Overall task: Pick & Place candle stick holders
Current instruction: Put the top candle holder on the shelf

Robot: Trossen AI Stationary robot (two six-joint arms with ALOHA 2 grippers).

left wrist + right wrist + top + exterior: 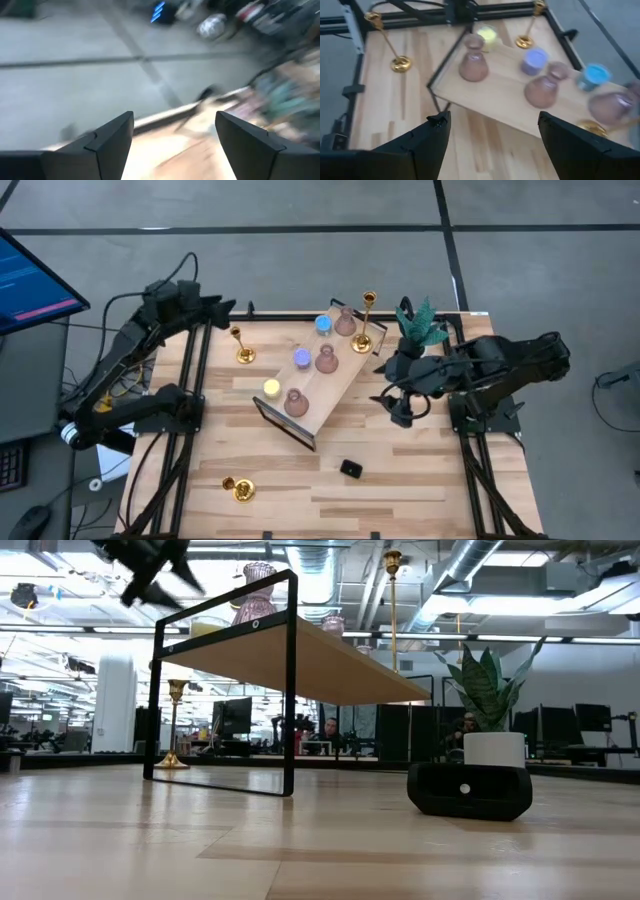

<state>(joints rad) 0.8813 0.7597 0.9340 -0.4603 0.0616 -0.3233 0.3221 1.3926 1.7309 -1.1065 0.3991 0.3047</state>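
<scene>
The small black block (469, 791) is seen nearest the low camera, with the white-potted plant (494, 745) partly hidden behind it. In that view the wooden shelf (300, 655) is seen from below, so some pieces on it are hidden; two pink tops, a yellow one and a tall gold stem (393, 605) are shown above its edge.

From above, the shelf (320, 380) is shown lying diagonally mid-table. On it three dusty-pink holders (326, 360), a blue one (323, 324), a violet one (301, 358) and a yellow one (271, 388) are set, with a gold stemmed holder (364, 330) at its far end. A second gold holder (243, 347) is stood on the table left of the shelf, and a third (238, 489) is stood upright near the front left edge.

The right gripper (398, 408) is held just right of the shelf, fingers spread and nothing grasped. The left gripper (228, 305) is raised at the far left corner, likewise spread and empty; its wrist view is blurred and little can be made out
</scene>
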